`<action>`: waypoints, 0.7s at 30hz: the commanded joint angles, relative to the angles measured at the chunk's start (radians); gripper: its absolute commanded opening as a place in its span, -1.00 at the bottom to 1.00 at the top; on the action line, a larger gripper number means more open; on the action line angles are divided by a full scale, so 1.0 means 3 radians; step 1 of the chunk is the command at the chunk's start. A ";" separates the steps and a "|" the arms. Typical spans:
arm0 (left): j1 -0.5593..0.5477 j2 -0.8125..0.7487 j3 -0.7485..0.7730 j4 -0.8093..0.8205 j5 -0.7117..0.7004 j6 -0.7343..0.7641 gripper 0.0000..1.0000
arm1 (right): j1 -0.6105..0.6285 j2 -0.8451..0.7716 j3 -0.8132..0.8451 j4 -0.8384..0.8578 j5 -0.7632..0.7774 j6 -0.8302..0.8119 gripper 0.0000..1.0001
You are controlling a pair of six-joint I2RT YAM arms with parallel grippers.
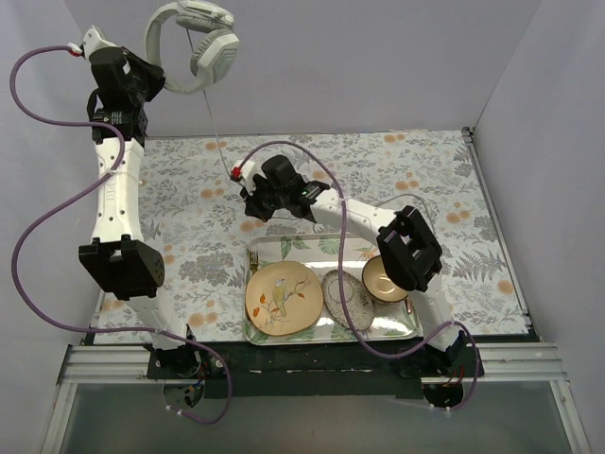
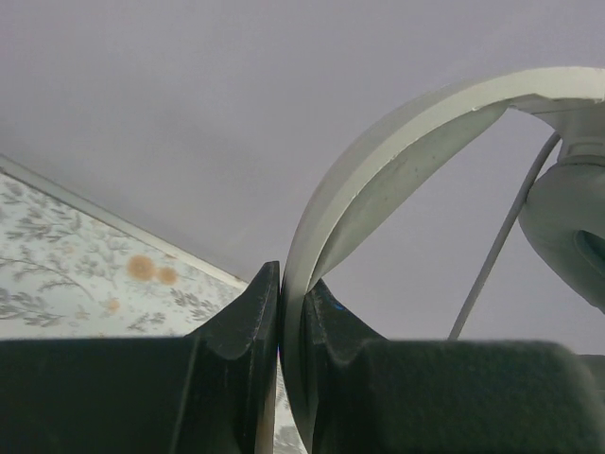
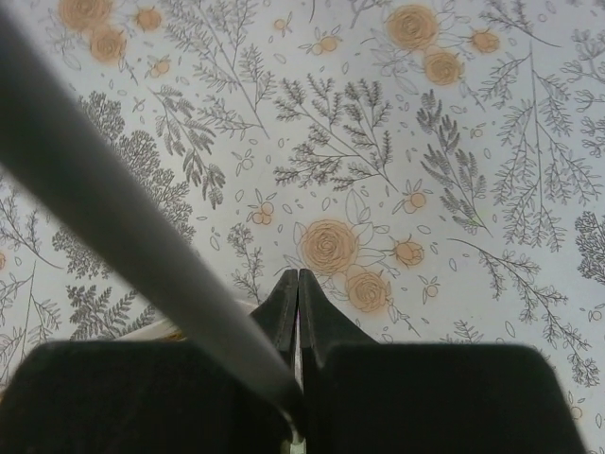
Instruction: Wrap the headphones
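- Left gripper (image 2: 293, 281) clamps the headphones (image 1: 216, 45) by the headband at about eight o'clock (so the cable (image 3: 113, 199) hangs free).
- Right gripper (image 3: 299, 276) is closed tight on that cable, likely for winding.

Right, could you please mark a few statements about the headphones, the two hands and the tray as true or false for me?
1. The left hand pinches the headphones by the headband. True.
2. The headphones lie flat on the table. False: they hang in the air from the left hand.
3. The right hand is shut on the cable. True.
4. The tray is empty. False: it holds a plate, a dish and a bowl.
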 commanded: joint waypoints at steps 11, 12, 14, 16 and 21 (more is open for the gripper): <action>-0.0051 -0.0099 -0.1106 0.1861 -0.1217 0.1129 -1.00 | 0.0655 0.0019 0.1146 -0.1732 0.0367 -0.0748 -0.97; -0.0072 -0.0115 -0.1254 0.1994 -0.1232 0.1262 -1.00 | 0.0655 -0.0006 0.1177 -0.1768 0.0327 -0.0738 -0.97; -0.0183 -0.0206 -0.1687 0.2412 -0.1273 0.1742 -1.00 | 0.0655 -0.0098 0.1239 -0.1880 0.0377 -0.0743 -0.97; -0.0276 -0.0324 -0.2000 0.2715 -0.1248 0.2272 -1.00 | 0.0634 -0.0139 0.1331 -0.2058 0.0525 -0.0743 -0.97; -0.0644 -0.0554 -0.3105 0.3631 -0.0957 0.3414 -1.00 | 0.0338 -0.0308 0.1592 -0.2366 0.0699 -0.0585 -0.97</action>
